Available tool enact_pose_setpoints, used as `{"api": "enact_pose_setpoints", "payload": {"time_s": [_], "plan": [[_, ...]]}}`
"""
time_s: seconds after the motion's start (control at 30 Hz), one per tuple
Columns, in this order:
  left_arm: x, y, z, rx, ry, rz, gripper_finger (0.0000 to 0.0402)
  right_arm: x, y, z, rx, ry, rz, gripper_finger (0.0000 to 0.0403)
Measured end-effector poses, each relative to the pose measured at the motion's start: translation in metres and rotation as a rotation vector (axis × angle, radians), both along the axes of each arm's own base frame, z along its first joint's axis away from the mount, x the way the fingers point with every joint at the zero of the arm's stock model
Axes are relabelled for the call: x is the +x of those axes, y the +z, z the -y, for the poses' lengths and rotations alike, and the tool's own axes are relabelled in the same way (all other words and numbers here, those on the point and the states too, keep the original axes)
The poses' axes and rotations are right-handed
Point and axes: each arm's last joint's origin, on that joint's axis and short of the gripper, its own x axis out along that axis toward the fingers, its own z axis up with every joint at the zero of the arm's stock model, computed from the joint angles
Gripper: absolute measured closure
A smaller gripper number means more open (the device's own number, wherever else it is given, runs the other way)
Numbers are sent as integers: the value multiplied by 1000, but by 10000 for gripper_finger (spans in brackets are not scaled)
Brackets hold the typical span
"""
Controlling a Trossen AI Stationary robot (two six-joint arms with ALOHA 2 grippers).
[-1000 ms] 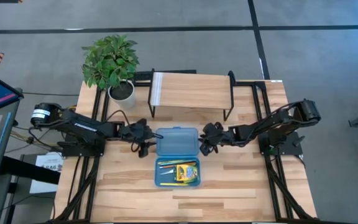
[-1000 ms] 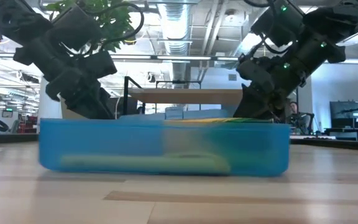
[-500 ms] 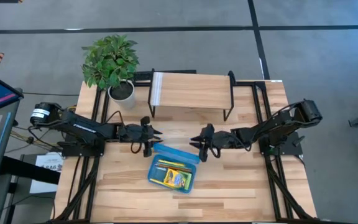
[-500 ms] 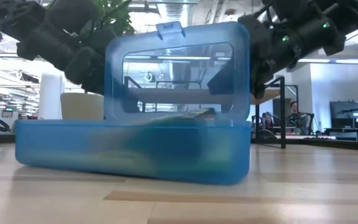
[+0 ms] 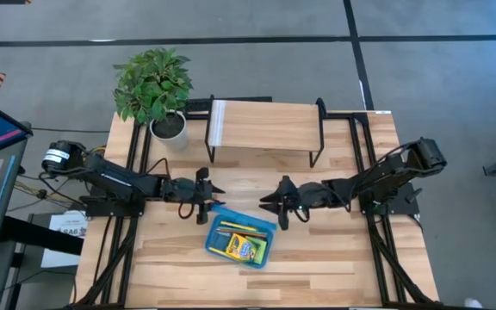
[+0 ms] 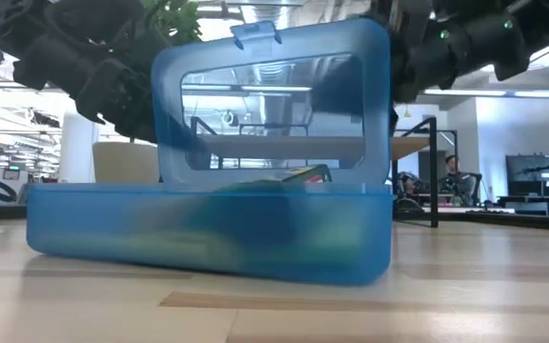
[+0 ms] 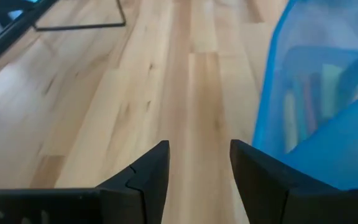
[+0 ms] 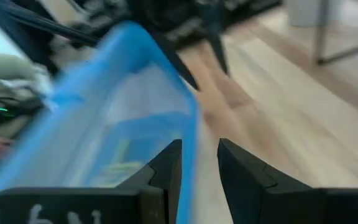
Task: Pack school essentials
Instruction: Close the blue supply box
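Note:
A blue translucent hinged case (image 5: 239,241) lies askew on the table's middle, its lid (image 6: 270,105) standing upright on the far side. Inside are a yellow-green crayon box (image 5: 248,248) and pencils (image 5: 231,230); the other stationery cannot be made out. My left gripper (image 5: 217,193) is open, low over the table just off the lid's left end, with the case (image 7: 316,112) beside its fingers. My right gripper (image 5: 267,200) is open at the lid's right end, and the lid's side edge (image 8: 193,124) stands right in front of its fingers. My right gripper comes level from the table's right, with one finger (image 8: 169,165) close to the upright lid's side edge. I cannot tell whether it touches the lid. My left gripper touches nothing.
A potted green plant (image 5: 155,86) stands at the far left corner. A wooden riser on black legs (image 5: 265,127) stands along the far edge behind the case. Bare wood lies near and to either side of the case.
The lid, open and leaning far back a second ago, has swung up to upright. The case has turned askew and slid a little toward the near left. My right gripper has moved left along with the lid's end.

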Motion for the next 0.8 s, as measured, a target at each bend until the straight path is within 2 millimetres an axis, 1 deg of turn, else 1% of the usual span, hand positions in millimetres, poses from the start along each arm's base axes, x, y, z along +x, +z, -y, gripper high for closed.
{"api": "enact_pose_setpoints", "payload": {"time_s": [0.1, 0.23, 0.47, 0.57, 0.67, 0.8], "plan": [[0, 2, 5, -6, -27, 21, 242, 1, 6, -6, 24, 53, 63, 276], [-3, 8, 12, -14, -58, 44, 242, 4, 15, -18, 38, 108, 93, 276], [-13, 28, 29, -101, -165, 130, 242, 9, 19, -41, 47, 179, 103, 276], [-17, 30, 39, -140, -215, 139, 242, 12, 11, -51, 59, 199, 67, 276], [-20, 29, 50, -164, -254, 127, 242, 24, 6, -64, 66, 221, 67, 276], [-25, 27, 63, -199, -293, 105, 242, 40, -8, -80, 55, 248, 25, 276]]}}
